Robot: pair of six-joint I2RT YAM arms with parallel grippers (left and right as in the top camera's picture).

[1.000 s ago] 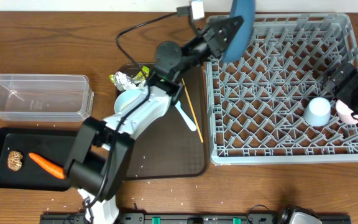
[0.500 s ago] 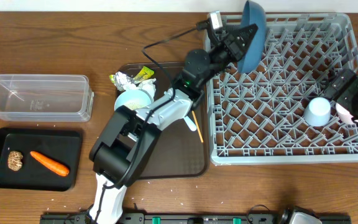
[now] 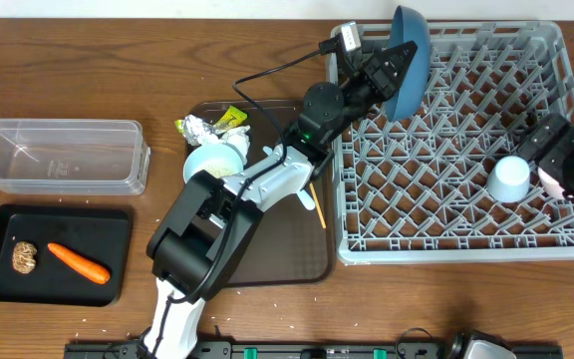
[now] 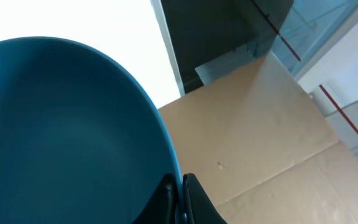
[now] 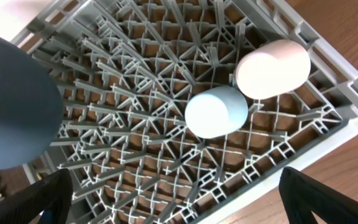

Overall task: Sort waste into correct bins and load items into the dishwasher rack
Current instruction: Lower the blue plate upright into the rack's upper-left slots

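Overhead: mid-load, gripping the one plate (image 3: pixel 409 45) on edge in the left claw (image 3: pixel 385 65) above the rack's (image 3: pixel 436 249) far-left corner; next, lowering it between pegs, then letting go. Left wrist: pinching the plate rim tight. Right wrist: hovering with the right claw (image 5: pixel 185 200) spread apart over two cups in the rack, blue cup (image 5: pixel 216 112) and pink cup (image 5: pixel 272 68)
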